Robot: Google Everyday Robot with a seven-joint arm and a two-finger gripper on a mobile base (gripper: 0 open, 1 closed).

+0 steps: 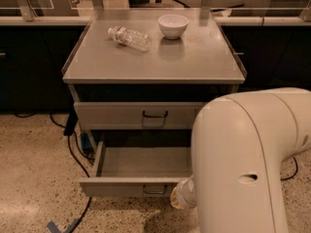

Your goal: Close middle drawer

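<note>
— Where is the claw sitting?
— It is poking out to the left of the bulky white plastic arm [248, 164], which is bending low at the right by the drawer front. I cannot tell whether it is apart or together.
— And the drawer?
— The wide, shallow grey metal middle drawer [141, 161] is standing pulled out under the shut grey top drawer [138, 115], showing its plain tray and small dark bar handle.
— Any writing?
— A clear plastic bottle [129, 37] is lying on the grey surface [204, 62] near a white bowl [173, 25]; its label is unreadable.
</note>
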